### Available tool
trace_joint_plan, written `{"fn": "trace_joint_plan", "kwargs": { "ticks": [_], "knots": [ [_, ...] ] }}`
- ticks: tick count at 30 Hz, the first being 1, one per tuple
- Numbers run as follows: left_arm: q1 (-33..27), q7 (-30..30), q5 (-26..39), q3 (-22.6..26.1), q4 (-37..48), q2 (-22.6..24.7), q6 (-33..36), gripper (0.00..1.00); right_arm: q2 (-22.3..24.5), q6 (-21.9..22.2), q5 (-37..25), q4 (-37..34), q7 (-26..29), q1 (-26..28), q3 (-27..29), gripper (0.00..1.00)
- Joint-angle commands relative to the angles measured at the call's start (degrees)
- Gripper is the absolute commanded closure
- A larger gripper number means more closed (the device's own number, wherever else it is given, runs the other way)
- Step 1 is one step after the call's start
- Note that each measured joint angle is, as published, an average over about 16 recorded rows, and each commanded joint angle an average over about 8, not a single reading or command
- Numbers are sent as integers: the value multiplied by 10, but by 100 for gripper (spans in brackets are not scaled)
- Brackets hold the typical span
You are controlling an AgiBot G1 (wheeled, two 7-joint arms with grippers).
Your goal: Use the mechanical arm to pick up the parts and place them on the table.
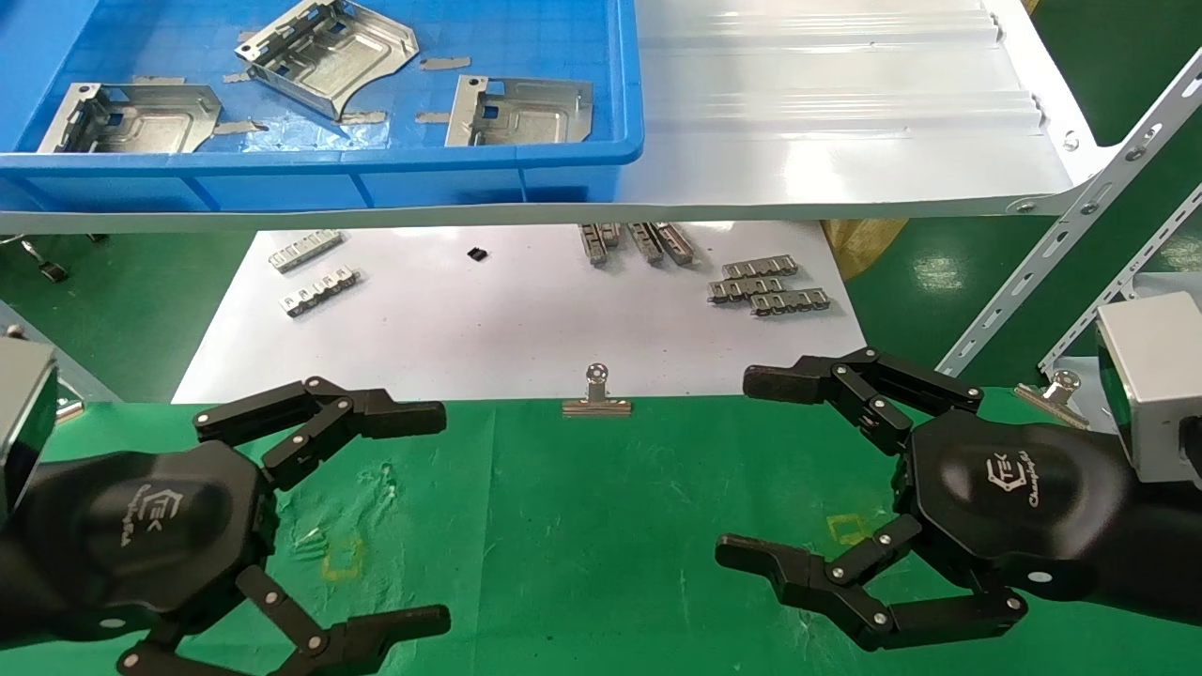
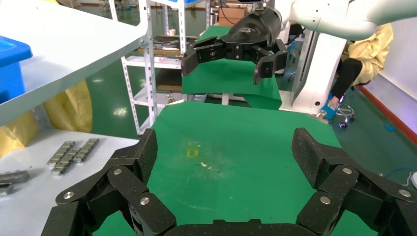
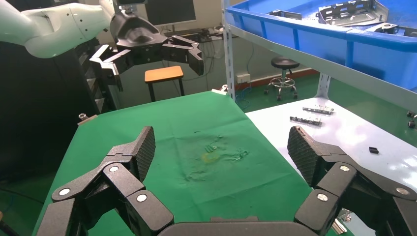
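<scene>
1. Step in hand, as a judgement: the reach for the first pick. Nothing was grasped, and no part lay on the table (image 1: 601, 526).
2. Three parts (image 1: 329, 54) lay flat in the blue bin (image 1: 319, 169) on the raised white shelf (image 1: 845, 122), well apart from both grippers.
3. The left gripper (image 1: 413, 516) hovered low over the green table, fingers spread wide, empty. The left wrist view showed only bare cloth between its fingers (image 2: 142, 157).
4. To do it well: lift clear of the bin wall first, then come down on the nearest part; a flat plate likely needs an edge or bent-tab grip.
5. Avoid the toothed strips (image 1: 765, 284) and the binder clip (image 1: 596, 394); they are not targets.
6. The right gripper (image 1: 751, 465) was parked over the table's right side, also wide open and empty.
</scene>
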Motion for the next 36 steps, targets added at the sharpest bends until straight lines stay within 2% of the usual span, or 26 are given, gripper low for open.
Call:
{"fn": "trace_joint_plan", "kwargs": {
  "ticks": [1,2,4,8,9,36],
  "knots": [
    [0,0,0,0,0,0,0,0,0,0,0,0,0,0,0,10],
    [0,0,0,0,0,0,0,0,0,0,0,0,0,0,0,25],
    [0,0,0,0,0,0,0,0,0,0,0,0,0,0,0,44],
    [0,0,0,0,0,0,0,0,0,0,0,0,0,0,0,94],
    [0,0,0,0,0,0,0,0,0,0,0,0,0,0,0,100],
    [0,0,0,0,-1,0,0,0,0,0,0,0,0,0,0,100]
  ]
}}
